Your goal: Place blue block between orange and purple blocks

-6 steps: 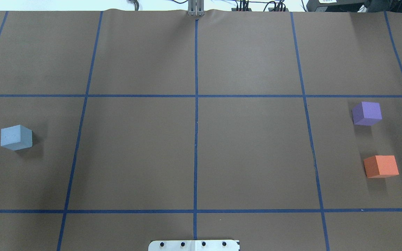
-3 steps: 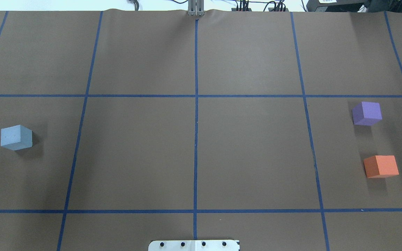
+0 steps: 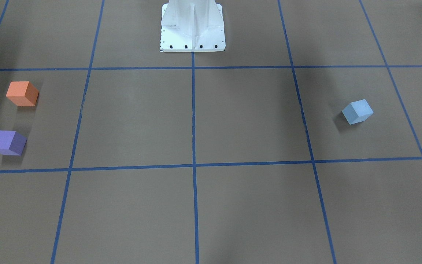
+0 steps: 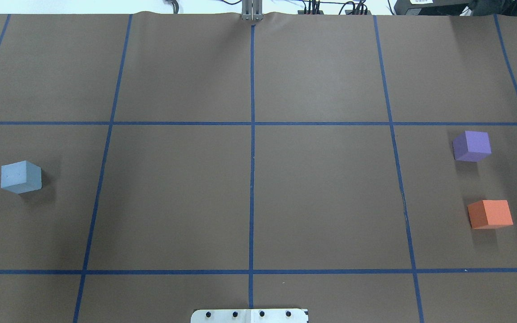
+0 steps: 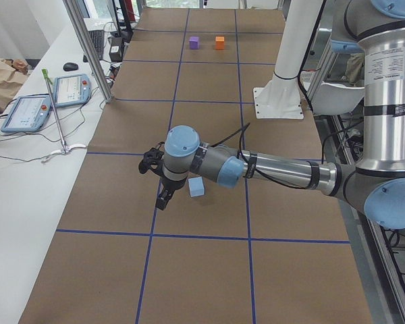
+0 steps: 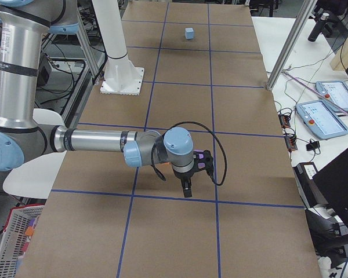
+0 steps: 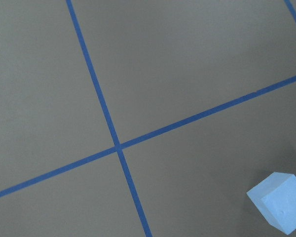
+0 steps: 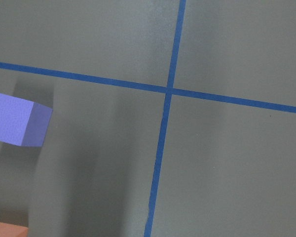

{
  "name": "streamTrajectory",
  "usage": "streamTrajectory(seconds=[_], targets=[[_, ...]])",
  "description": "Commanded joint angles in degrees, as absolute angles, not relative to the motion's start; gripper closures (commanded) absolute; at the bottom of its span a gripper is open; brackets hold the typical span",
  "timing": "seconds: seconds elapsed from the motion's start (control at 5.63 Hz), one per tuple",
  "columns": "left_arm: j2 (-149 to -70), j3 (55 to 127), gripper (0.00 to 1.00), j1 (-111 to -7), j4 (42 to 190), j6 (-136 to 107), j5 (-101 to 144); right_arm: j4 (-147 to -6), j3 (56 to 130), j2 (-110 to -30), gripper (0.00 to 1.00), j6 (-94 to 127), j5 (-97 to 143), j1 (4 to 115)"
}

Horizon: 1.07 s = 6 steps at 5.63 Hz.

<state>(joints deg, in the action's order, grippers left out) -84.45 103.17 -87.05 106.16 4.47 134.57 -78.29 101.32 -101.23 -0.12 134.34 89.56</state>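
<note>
On the brown worktop [image 4: 321, 193], far out at the robot's left end, a pale blue block [image 4: 21, 176], alone in its taped square and turned slightly against the blue tape grid [image 4: 251, 179]. At the opposite end, on the robot's right, a purple block [image 4: 472, 146] and an orange block [image 4: 490, 214], well apart from the blue one. Purple farther from the robot, orange nearer, with a bare gap of worktop between them. All three flat on the surface, none touching another.

In the left side view, the left gripper [image 5: 163, 199] hanging well above the worktop and pointing down, near the blue block on its operator-side flank, close to a tape line. Jaws released or clenched: cannot tell from that view. From the left wrist camera, only the block standing free at the lower right corner.

In the right side view, the right gripper [image 6: 187, 188] likewise well up, close by the purple block. Jaws: cannot tell either.

White robot base plate [image 3: 192, 25] at the middle of the robot's edge.
</note>
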Motion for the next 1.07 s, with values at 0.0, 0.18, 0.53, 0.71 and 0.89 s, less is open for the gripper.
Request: streamTrajectory(seconds=[0.0, 0.18, 0.53, 0.71, 0.89], targets=[[-84.0, 101.5, 0.00, -85.1, 107.8, 1.1, 140.2, -77.9, 101.3, -101.6, 0.00, -0.3, 134.3, 89.6], [-84.0, 100.1, 0.00, -81.4, 108.6, -10.3, 143.7, -77.9, 101.4, -101.9, 0.00, -0.4, 134.4, 89.6], [-84.1, 100.1, 0.00, -70.7, 116.6, -36.5, 140.0, -77.9, 101.3, -102.0, 0.00, -0.6, 134.4, 89.6], [-84.0, 100.1, 0.00, -65.2, 119.8, -44.0, 132.9, -77.9, 101.3, -102.0, 0.00, -0.6, 134.4, 89.6], [-84.0, 100.5, 0.00, -60.3, 120.2, -49.8, 125.5, -77.8, 101.3, -101.9, 0.00, -0.5, 134.4, 89.5]])
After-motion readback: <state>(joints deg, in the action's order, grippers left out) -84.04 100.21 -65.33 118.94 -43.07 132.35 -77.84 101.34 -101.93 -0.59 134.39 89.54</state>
